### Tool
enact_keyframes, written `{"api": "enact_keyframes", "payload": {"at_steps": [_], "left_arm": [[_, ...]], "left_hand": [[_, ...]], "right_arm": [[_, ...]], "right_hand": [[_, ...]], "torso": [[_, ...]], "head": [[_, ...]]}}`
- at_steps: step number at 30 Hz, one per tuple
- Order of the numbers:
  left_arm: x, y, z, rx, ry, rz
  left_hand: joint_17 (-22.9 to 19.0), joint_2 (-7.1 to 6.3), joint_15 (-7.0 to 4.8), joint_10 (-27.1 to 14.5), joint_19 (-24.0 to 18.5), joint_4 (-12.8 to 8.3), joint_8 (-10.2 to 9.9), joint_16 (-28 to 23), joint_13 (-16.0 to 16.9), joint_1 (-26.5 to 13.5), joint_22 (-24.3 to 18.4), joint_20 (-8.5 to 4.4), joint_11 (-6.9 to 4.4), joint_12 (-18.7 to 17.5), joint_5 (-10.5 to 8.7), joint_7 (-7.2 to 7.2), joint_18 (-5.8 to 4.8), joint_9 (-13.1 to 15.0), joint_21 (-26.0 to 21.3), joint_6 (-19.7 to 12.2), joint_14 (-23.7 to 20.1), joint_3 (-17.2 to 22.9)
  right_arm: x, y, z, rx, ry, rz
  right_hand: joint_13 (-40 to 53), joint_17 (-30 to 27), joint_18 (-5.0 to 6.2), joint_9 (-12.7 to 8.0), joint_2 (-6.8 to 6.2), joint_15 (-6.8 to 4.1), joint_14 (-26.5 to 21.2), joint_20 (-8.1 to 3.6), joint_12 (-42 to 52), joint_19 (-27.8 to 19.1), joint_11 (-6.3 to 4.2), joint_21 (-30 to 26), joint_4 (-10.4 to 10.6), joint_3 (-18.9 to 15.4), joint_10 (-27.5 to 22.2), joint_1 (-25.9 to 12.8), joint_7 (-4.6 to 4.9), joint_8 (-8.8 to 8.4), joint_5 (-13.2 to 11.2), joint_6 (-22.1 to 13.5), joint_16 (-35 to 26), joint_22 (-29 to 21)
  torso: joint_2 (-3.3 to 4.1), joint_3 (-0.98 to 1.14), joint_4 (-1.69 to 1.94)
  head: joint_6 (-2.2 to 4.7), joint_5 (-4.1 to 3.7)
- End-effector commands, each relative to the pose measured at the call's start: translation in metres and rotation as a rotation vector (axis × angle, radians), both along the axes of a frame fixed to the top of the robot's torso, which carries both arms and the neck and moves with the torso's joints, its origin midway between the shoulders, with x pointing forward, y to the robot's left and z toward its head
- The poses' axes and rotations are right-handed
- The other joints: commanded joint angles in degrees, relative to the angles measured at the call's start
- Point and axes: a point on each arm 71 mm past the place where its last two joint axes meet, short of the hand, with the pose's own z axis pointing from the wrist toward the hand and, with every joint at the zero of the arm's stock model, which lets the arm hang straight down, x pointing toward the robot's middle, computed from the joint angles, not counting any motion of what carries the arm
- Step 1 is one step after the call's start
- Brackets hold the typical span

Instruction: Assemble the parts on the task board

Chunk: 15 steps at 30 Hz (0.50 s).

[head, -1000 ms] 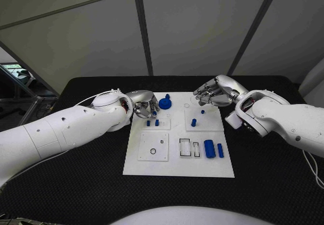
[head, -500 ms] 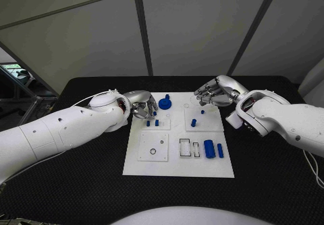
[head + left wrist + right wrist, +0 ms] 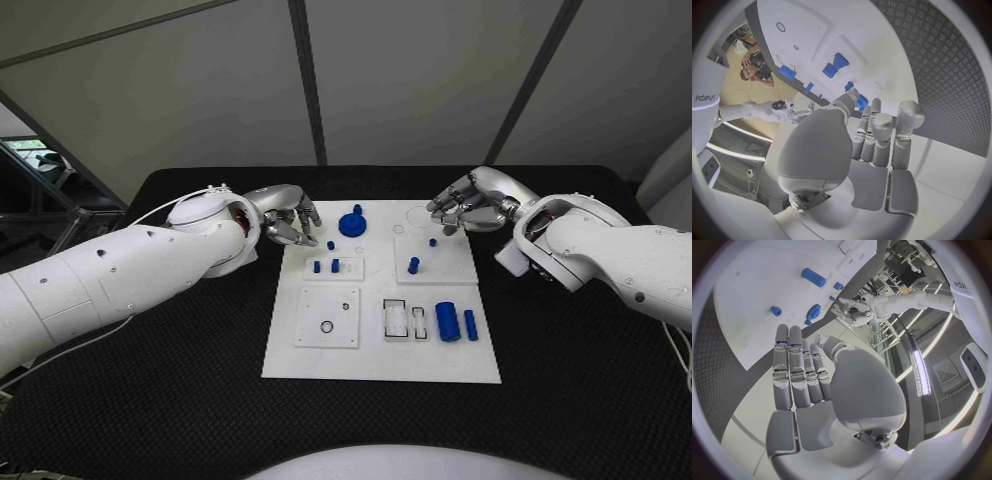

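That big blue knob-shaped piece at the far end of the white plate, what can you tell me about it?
The blue knob-shaped piece stands upright near the far edge of the white task board, on its left half. It has a wide round base with a narrower stem rising from the middle, and looks like smooth plastic. Nothing touches it: the left hand hovers just beside it, over the board's left edge, holding nothing. A much smaller blue peg sits just in front of it.

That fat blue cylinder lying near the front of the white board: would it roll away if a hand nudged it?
Probably. The blue cylinder lies on its side on the flat task board, so a sideways nudge would likely roll it. It looks rigid and smooth, perhaps slippery to pinch.
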Motion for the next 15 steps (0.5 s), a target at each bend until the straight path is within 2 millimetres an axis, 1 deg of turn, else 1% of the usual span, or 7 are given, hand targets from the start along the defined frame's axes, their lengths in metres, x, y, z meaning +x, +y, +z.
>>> {"api": "enact_keyframes", "payload": {"at_steps": [1, 3, 7, 8, 10, 12, 15], "left_arm": [[0.001, 0.014, 0.010, -0.253, 0.028, 0.078], [0.000, 0.024, 0.014, -0.384, 0.050, 0.119], [-0.003, 0.040, 0.021, -0.604, 0.076, 0.187], [-0.004, 0.043, 0.023, -0.663, 0.084, 0.204], [-0.007, 0.049, 0.026, -0.775, 0.100, 0.232], [-0.011, 0.052, 0.029, -0.890, 0.120, 0.252], [-0.016, 0.053, 0.032, -0.974, 0.134, 0.263]], "left_hand": [[-5.66, 1.19, 0.11, -0.18, -3.06, 0.01, 0.78, -3.32, 0.24, 0.87, -2.36, 0.17, 0.37, 0.36, 0.29, 0.15, 1.48, 0.16, -6.23, 1.31, -2.69, 0.19], [-8.60, 2.04, -0.01, 0.50, -4.92, -0.34, 1.12, -5.26, 0.50, 1.97, -4.03, 0.11, 0.22, 0.92, 0.37, 0.22, 2.18, 0.20, -10.03, 1.95, -4.13, 1.01], [-17.44, 2.65, 0.02, 0.54, -9.15, -0.63, 1.57, -11.40, 0.64, 2.84, -7.92, 0.11, 0.36, 1.23, 0.37, 0.38, 3.44, 0.18, -18.48, 2.96, -8.46, 2.13], [-18.53, 2.71, 0.03, 0.63, -9.44, -0.67, 1.74, -12.41, 0.68, 2.92, -8.27, 0.12, 0.30, 1.33, 0.38, 0.37, 3.45, 0.20, -19.05, 3.32, -9.04, 2.32], [-18.95, 2.75, -0.01, 0.91, -9.66, -0.65, 1.91, -13.15, 0.78, 2.87, -8.77, 0.11, 0.17, 1.58, 0.39, 0.31, 3.47, 0.19, -19.77, 3.71, -9.16, 2.52], [-19.36, 2.75, -0.07, 1.22, -9.73, -0.59, 1.93, -13.90, 0.89, 2.72, -9.28, 0.09, 0.06, 1.87, 0.40, 0.30, 3.48, 0.12, -20.46, 3.87, -9.23, 2.67], [-19.60, 2.81, -0.11, 1.40, -9.70, -0.61, 1.97, -14.32, 0.97, 2.71, -9.58, 0.06, 0.01, 2.07, 0.51, 0.25, 3.48, 0.08, -20.85, 4.00, -9.23, 2.81]], "right_arm": [[0.000, -0.002, 0.001, -0.199, -0.092, 0.020], [-0.001, -0.001, 0.001, -0.312, -0.150, 0.034], [-0.002, 0.002, 0.001, -0.457, -0.219, 0.042], [-0.003, 0.004, 0.001, -0.492, -0.235, 0.044], [-0.004, 0.007, 0.001, -0.549, -0.260, 0.045], [-0.004, 0.010, 0.001, -0.603, -0.278, 0.046], [-0.005, 0.014, 0.000, -0.650, -0.293, 0.051]], "right_hand": [[0.19, 1.96, 0.19, 0.16, 0.19, -1.31, 3.98, -1.43, 0.73, 3.30, -0.91, 2.90, -0.55, -1.29, 1.93, 0.78, -0.54, 0.56, -0.81, 1.36, 2.91, 1.57], [0.35, 4.47, 0.13, 0.18, 0.48, -2.37, 5.65, -2.77, 1.35, 5.73, -1.57, 5.73, -0.81, -1.80, 3.91, 0.96, -1.38, 0.72, -0.31, 2.32, 6.80, 3.23], [0.02, 10.00, -0.04, -0.07, 0.22, -2.60, 5.28, -3.87, 0.54, 6.65, -2.54, 9.91, -0.29, -1.16, 4.57, 0.65, -1.65, 0.21, -1.19, 2.93, 15.62, 6.08], [-0.07, 11.30, -0.11, -0.16, 0.01, -2.70, 5.48, -3.90, 0.15, 7.18, -2.51, 11.01, -0.05, -0.95, 4.18, 0.41, -1.82, -0.03, -1.34, 2.76, 17.95, 6.79], [-0.16, 14.34, -0.37, -0.25, -0.58, -2.63, 5.54, -3.80, -0.68, 8.04, -2.48, 13.44, 0.80, -0.46, 3.25, -0.43, -2.07, -0.41, -1.87, 2.55, 23.54, 8.39], [-0.19, 20.66, -1.32, -0.35, -1.38, -2.43, 5.68, -3.64, -1.46, 8.89, -2.26, 20.13, 1.71, -0.07, 1.96, -1.23, -2.13, -0.84, -3.13, 2.08, 31.32, 15.14], [-0.20, 22.62, -2.03, -0.44, -2.15, -2.16, 5.29, -3.33, -1.78, 8.77, -1.86, 24.08, 2.56, -0.12, 0.63, -1.88, -2.19, -1.19, -5.54, 1.35, 34.01, 19.15]], "torso": [[-0.10, 0.10, 0.01], [-0.12, 0.05, -0.03], [-0.03, 0.00, -0.09], [-0.01, -0.01, -0.08], [0.06, 0.00, -0.04], [0.04, -0.05, 0.05], [0.03, -0.09, 0.06]], "head": [[0.85, -1.48], [1.34, -2.71], [1.97, -4.14], [2.14, -4.50], [2.31, -4.86], [2.45, -5.30], [2.57, -5.61]]}}
